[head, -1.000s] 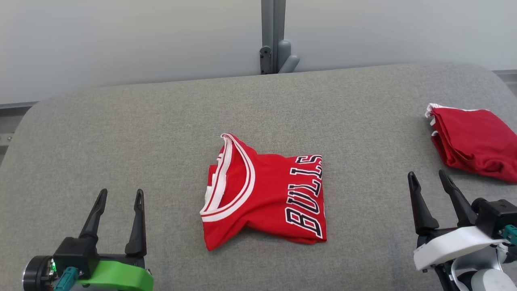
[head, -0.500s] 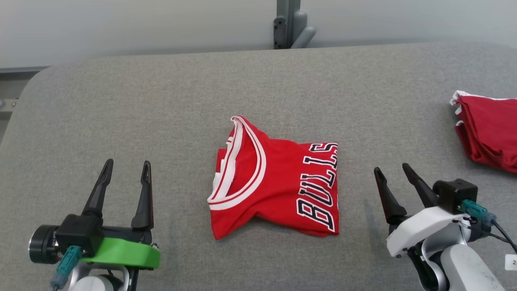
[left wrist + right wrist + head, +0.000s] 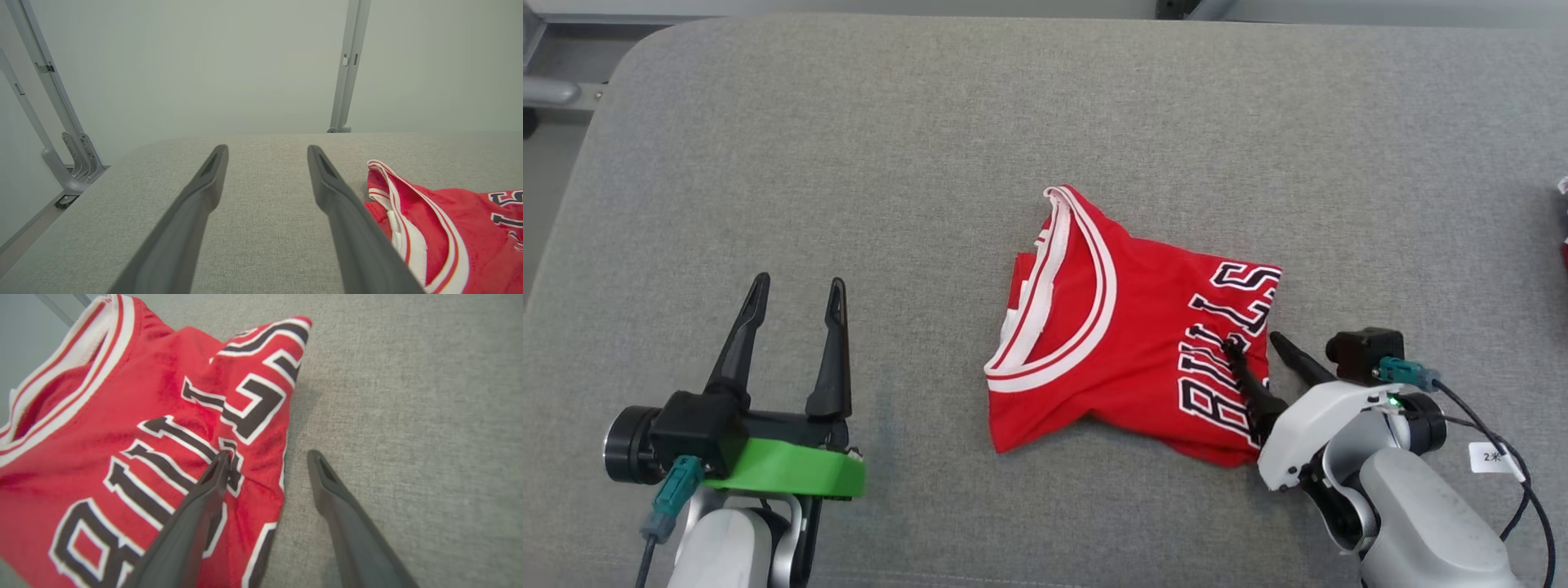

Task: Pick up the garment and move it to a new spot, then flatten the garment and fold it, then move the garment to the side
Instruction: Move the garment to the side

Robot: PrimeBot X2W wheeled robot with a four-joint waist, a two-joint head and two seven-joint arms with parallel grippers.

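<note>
Here the garment, a red jersey with white-trimmed neckline and black "BULLS" lettering, lies folded in a rough square near the middle of the grey padded table. Its neckline faces the robot's left and the lettering runs along the edge on the robot's right.

The right end effector sits at that lettered edge with its jaws spread wide and the edge of the cloth between them. In the right wrist view the right end effector straddles the hem of the garment: one finger lies over the black letters, the other over bare table just beside the cloth. Whether the finger over the letters presses on the fabric cannot be told.

The left end effector is well apart from the jersey, over bare table on the robot's left, jaws wide and empty. In the left wrist view the left end effector points across the table toward a pale wall and a grey metal post, with the garment off to one side of its fingers.
</note>
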